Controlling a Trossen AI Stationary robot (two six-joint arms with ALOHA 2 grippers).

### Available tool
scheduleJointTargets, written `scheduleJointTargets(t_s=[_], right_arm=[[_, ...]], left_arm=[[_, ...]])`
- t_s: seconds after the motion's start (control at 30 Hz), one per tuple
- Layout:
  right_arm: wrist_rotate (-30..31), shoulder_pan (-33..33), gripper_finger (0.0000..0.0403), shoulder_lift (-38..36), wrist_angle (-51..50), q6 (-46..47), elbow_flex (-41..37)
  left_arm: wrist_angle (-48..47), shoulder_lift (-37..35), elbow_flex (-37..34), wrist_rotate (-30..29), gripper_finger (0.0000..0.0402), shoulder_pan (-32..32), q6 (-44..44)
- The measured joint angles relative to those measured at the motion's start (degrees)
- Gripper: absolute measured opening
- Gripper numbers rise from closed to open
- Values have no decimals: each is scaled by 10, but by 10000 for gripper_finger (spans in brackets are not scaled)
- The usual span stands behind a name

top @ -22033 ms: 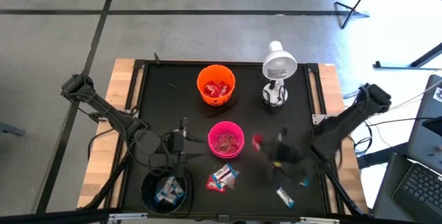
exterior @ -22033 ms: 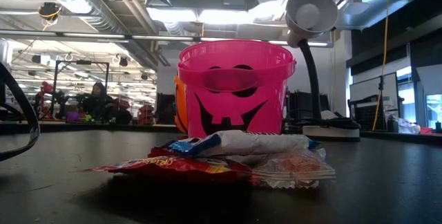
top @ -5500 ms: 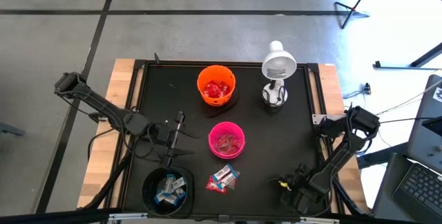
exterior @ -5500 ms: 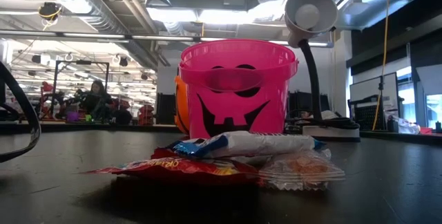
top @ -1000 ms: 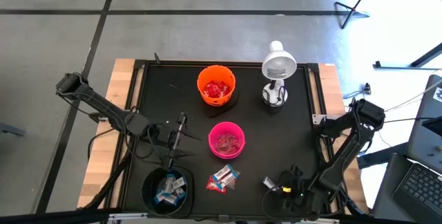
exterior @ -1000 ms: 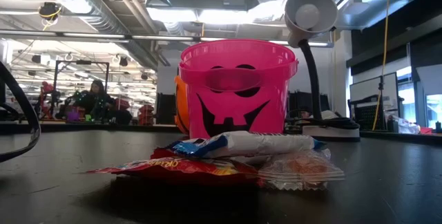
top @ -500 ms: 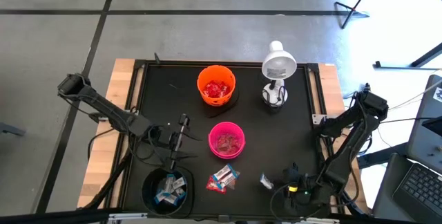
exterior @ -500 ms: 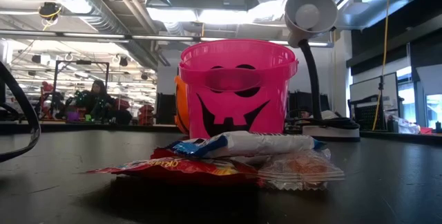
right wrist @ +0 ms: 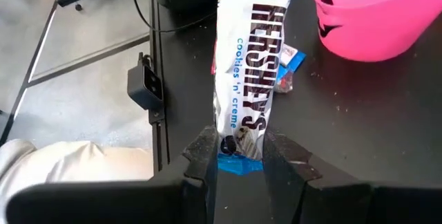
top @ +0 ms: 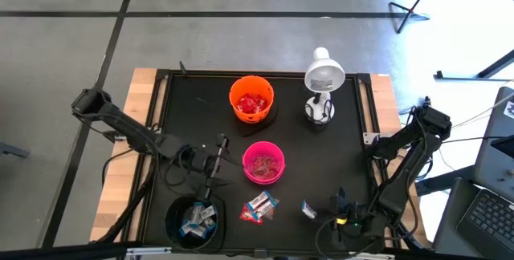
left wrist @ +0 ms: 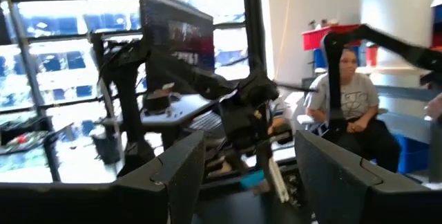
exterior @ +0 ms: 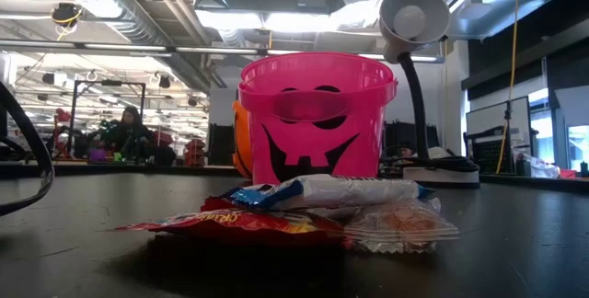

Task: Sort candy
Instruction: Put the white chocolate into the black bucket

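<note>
Since a second ago the right gripper (top: 320, 210) has held its bar (right wrist: 247, 65) almost still, pinching one end so the rest hangs clear for dropping. Its likely goal, the black bowl (top: 193, 221) of matching blue-and-white candy, sits at seven o'clock. Spread-fingered, the left gripper (top: 217, 160) hovers just above that bowl, while three sweets (top: 259, 206) wait at six o'clock.

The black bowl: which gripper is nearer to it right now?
Left. The left gripper hangs open just above the black bowl, toward the pink bowl. The right gripper is across the table's near side, beyond the loose candy pile, shut on a blue-and-white candy bar.
</note>
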Motion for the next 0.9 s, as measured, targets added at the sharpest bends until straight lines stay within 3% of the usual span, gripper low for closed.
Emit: scheduleJointTargets(t_s=[0.2, 0.5, 0.67, 0.9], right_arm=[[23, 0, 88, 0, 24, -32, 0], [41, -11, 88, 0, 71, -105, 0], [29, -37, 88, 0, 110, -164, 0], [-40, -85, 88, 0, 173, -259, 0]], left_arm=[[-21, 67, 69, 57, 213, 12, 26], [-125, 135, 165, 59, 213, 23, 44], [-149, 134, 178, 59, 213, 23, 45], [-168, 134, 178, 59, 213, 23, 44]])
